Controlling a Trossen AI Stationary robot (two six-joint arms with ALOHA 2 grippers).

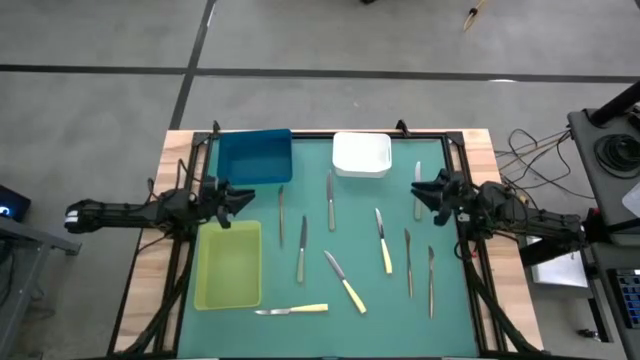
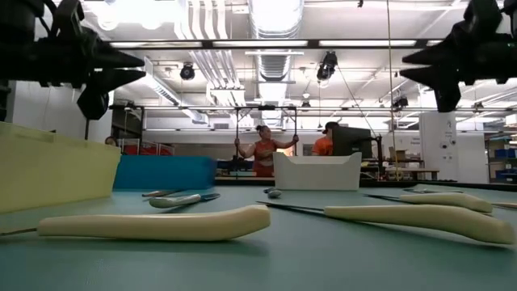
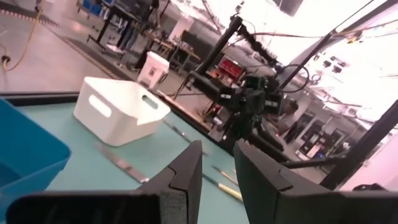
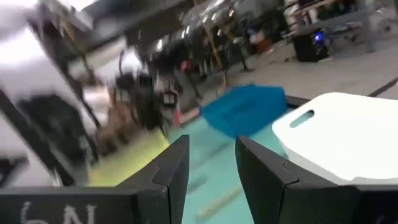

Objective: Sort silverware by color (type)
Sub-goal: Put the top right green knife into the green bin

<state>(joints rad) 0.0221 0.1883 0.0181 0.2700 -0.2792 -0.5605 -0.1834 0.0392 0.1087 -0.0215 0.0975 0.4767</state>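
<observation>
A: Silverware from above: every piece lies loose on the green mat, between the two sets of jaws, none in the blue tray, white tray or yellow-green tray. So sorting looks unstarted

B: And the grippers?

A: Left gripper hovers between the blue and yellow-green trays, right gripper beside a grey knife

B: Low view?

A: Both hang above the pale-handled knives, touching nothing

B: Wrist views?

A: Left fingers part-open, empty, silverware beyond. Right fingers likewise gapped, empty. Everything remains to do
</observation>
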